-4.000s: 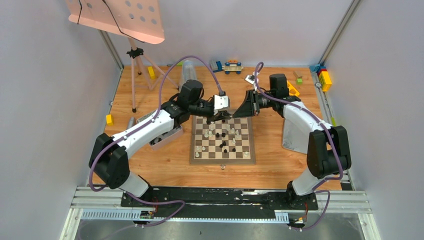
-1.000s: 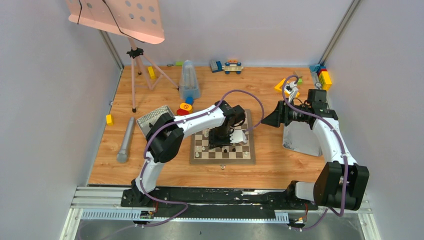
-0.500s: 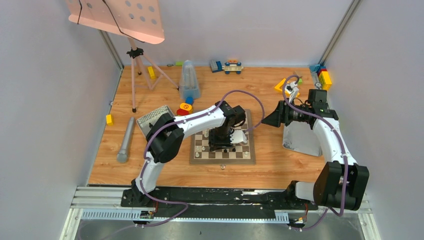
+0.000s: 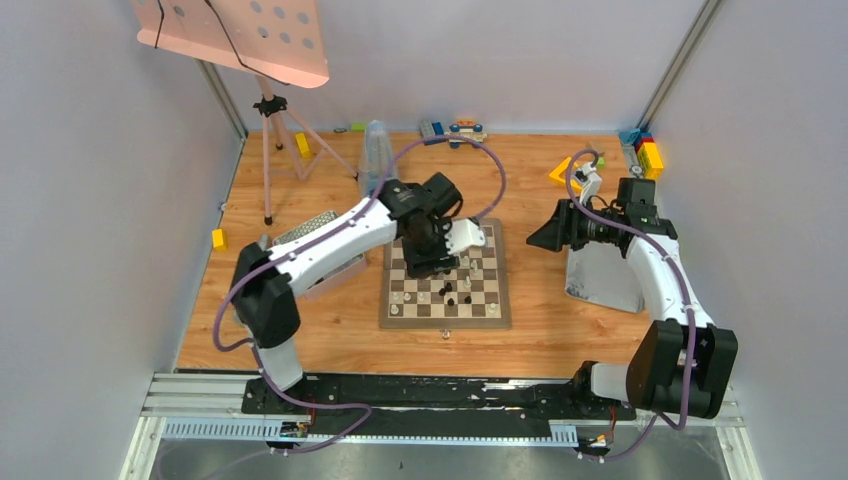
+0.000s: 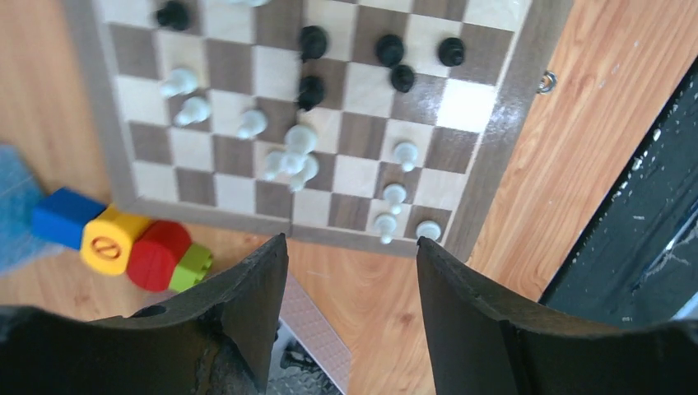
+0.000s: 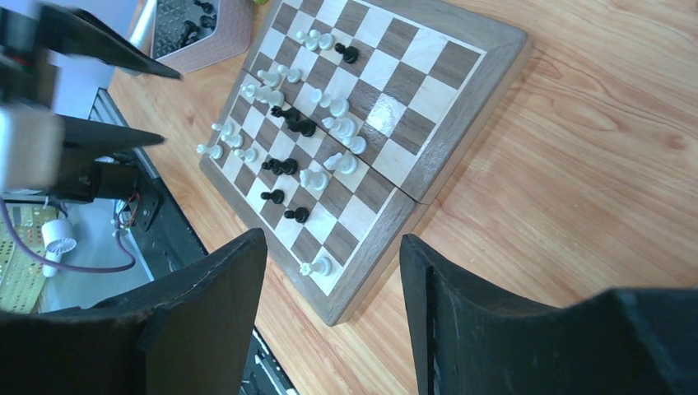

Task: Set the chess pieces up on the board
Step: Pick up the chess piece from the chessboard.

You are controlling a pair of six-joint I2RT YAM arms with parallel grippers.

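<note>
The chess pieces [image 5: 300,138], black and white mixed, stand scattered across the board [image 4: 480,320]. The left gripper [image 5: 352,251] hangs over the board's left part, jaws apart and empty. The right gripper [image 6: 331,243], likewise spread and empty, hovers off the board's far right corner.

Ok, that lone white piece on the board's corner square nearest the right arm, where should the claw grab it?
Grip the white piece by its slim upper body, bringing the right claw straight down from above. It is tiny, seems upright and has its square to itself, so there is room either side; a sideways approach would likely topple it.
</note>
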